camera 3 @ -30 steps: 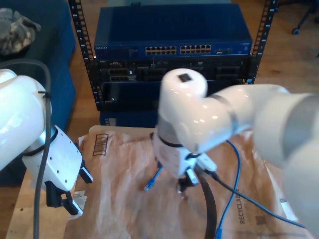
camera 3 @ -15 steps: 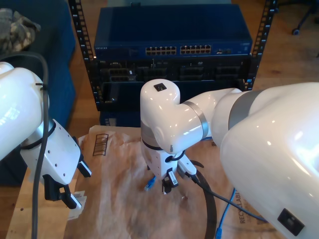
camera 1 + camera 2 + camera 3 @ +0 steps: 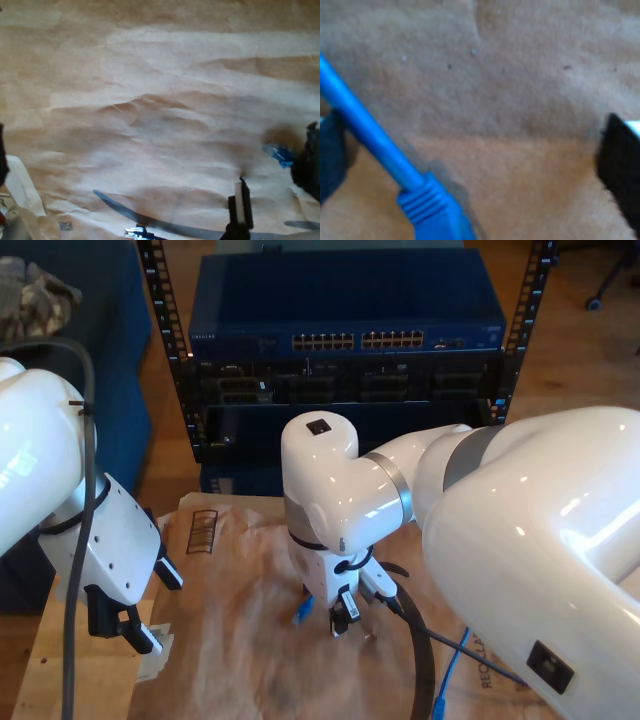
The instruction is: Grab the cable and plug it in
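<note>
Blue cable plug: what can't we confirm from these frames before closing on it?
- Cable plug tip: cut off by the second wrist view's edge.
- Plug in the exterior view: tiny, partly behind my second gripper.
- Jaw contact with the cable: second wrist view blurred, fingers at frame edges.

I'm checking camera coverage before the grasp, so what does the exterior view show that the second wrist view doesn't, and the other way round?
Exterior view: the rack switch with its row of ports behind the table, and my first gripper hanging at the exterior view's left.

Second wrist view: a close look at the ribbed boot on the blue cable, lying between the open jaws of my second gripper, nearer one finger.

Both: the cable's plug end, my second gripper over it, and the brown paper beneath.
</note>
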{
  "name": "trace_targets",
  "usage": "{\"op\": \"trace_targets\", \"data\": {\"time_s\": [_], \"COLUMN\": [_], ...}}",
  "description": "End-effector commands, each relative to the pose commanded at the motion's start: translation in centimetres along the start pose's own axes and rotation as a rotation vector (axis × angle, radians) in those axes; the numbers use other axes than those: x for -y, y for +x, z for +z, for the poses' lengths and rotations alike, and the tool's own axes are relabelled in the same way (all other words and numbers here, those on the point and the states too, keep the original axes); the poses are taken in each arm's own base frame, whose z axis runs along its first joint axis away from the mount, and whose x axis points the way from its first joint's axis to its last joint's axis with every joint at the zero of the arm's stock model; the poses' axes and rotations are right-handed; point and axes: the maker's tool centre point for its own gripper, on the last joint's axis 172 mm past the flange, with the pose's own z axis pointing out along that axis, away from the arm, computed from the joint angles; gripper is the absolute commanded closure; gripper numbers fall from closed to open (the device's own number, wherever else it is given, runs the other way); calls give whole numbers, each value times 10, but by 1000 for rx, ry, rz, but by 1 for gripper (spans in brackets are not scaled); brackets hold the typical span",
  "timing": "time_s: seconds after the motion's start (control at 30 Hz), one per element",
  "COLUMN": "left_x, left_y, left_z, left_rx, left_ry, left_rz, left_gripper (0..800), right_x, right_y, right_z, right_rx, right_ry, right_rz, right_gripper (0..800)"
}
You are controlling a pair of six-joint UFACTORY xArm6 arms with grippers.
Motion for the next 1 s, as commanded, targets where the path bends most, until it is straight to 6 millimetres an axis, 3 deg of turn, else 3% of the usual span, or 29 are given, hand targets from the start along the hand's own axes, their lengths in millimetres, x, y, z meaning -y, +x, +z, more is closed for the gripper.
{"op": "trace_targets", "data": {"time_s": [0.1, 0.23, 0.3, 0.47, 0.67, 0.87, 1.0], "left_x": [0, 0, 0, -4, -12, -14, -17], "left_y": [0, 0, 0, -2, -10, -65, -96], "left_z": [-1, -2, -2, -11, -31, -52, -82], "left_rx": [0, 0, 0, -2, 9, 251, 387], "left_ry": [-1, -3, -5, -21, -51, -72, -101], "left_rz": [1, 0, 1, 3, 8, -23, -23], "left_gripper": [1, 0, 0, 1, 0, 1, 3], "right_x": [0, 1, 8, 11, 10, -23, -43], "right_y": [1, 1, 0, -3, -10, -15, -34], "right_z": [0, -2, -6, -14, -91, -141, -193], "right_rx": [1, 3, 6, 16, 51, 121, 263], "right_ry": [0, 4, 35, 72, 192, 171, 238], "right_rz": [4, 13, 44, 58, 152, 338, 392], "right_gripper": [405, 585, 741, 787, 799, 799, 799]}}
